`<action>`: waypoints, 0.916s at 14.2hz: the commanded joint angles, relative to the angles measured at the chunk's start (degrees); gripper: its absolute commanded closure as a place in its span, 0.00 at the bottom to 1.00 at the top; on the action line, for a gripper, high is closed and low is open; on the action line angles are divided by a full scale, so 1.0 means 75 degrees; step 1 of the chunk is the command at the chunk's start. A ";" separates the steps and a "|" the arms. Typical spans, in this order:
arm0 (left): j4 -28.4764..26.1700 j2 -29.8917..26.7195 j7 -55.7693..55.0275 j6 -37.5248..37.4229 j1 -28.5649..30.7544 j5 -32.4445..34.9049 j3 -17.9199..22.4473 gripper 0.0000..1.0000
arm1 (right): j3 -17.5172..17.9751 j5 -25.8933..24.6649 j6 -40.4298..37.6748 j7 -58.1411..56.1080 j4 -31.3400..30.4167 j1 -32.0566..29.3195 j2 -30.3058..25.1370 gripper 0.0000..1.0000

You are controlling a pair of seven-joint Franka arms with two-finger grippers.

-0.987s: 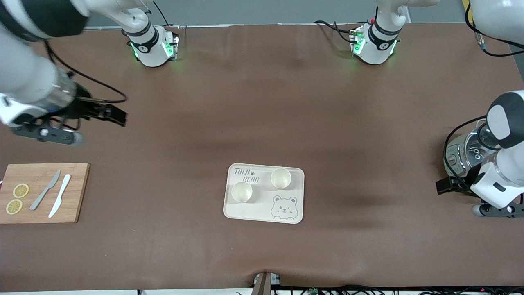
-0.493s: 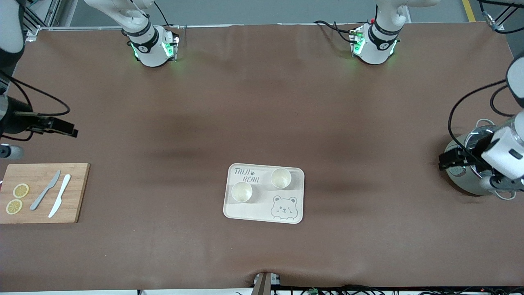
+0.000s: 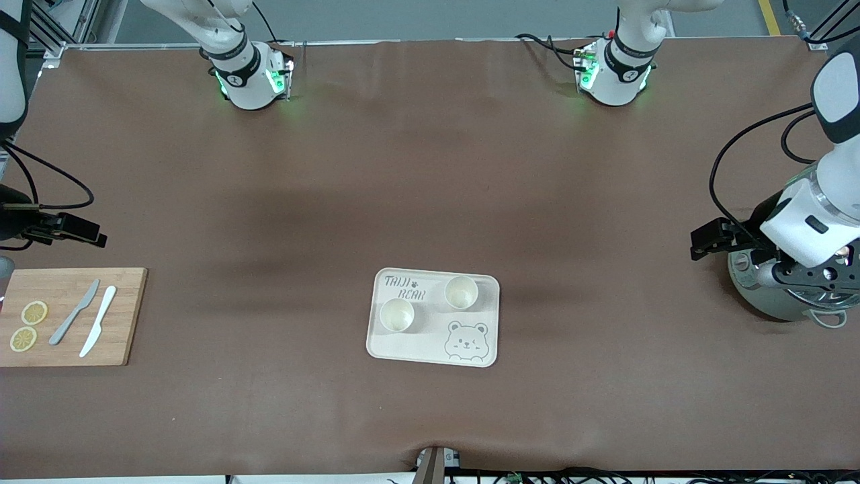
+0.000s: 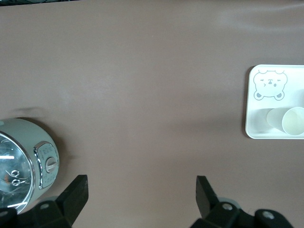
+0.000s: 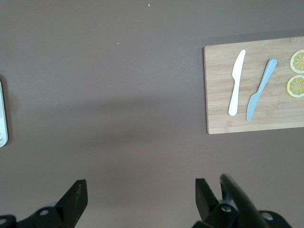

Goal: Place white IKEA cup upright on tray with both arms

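Observation:
The cream tray [image 3: 433,349] with a bear face lies in the middle of the table, nearer the front camera. Two white cups stand upright on it, one [image 3: 396,314] toward the right arm's end and one [image 3: 461,292] toward the left arm's end. The left wrist view shows the tray [image 4: 254,128] and one cup [image 4: 292,121]. My left gripper [image 4: 141,190] is open and empty, over bare table beside a round cooker. My right gripper [image 5: 141,190] is open and empty, over bare table beside the cutting board. The right wrist view shows the cutting board and a bit of the tray's rim [image 5: 2,118].
A wooden cutting board [image 3: 127,316] with two knives [image 3: 87,320] and lemon slices [image 3: 28,325] lies at the right arm's end. A round cooker with a glass lid [image 3: 766,299] stands at the left arm's end, partly under the left arm's wrist [image 3: 799,225].
The right arm has drawn back toward its end of the table, mostly out of the front view. The left arm has risen. The tray and cups have not moved.

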 commanded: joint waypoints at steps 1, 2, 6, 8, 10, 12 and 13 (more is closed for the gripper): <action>-0.0126 -0.0176 0.0009 -0.0043 0.0021 -0.0101 -0.0124 0.00 | 0.0089 0.0010 0.0001 -0.0084 0.0189 -0.0092 -0.0089 0.00; -0.0127 -0.0223 -0.0003 -0.0055 0.0033 -0.0066 -0.0288 0.00 | 0.0101 -0.0025 0.0001 -0.0084 0.0260 -0.0069 -0.0077 0.00; -0.0138 -0.0445 0.0008 -0.0090 0.0033 -0.0066 -0.0348 0.00 | 0.0125 -0.0201 -0.0011 0.0008 0.0659 0.0048 -0.0042 0.00; -0.0138 -0.0480 -0.0004 -0.0113 0.0021 -0.0066 -0.0348 0.00 | 0.0136 -0.0154 -0.0034 0.0125 0.0647 0.0060 -0.0077 0.00; -0.0150 -0.0644 -0.0027 -0.0394 0.0009 -0.0066 -0.0395 0.00 | 0.0148 -0.0131 -0.0139 0.1267 0.0612 0.0339 -0.0112 0.00; -0.0162 -0.0750 -0.0050 -0.0534 0.0033 -0.0054 -0.0477 0.00 | 0.0136 -0.0235 -0.0385 0.2129 0.0600 0.0622 -0.0124 0.00; -0.0162 -0.0750 -0.0016 -0.0570 0.0044 -0.0054 -0.0477 0.00 | 0.0125 -0.0236 -0.0386 0.2038 0.0589 0.0588 -0.0124 0.00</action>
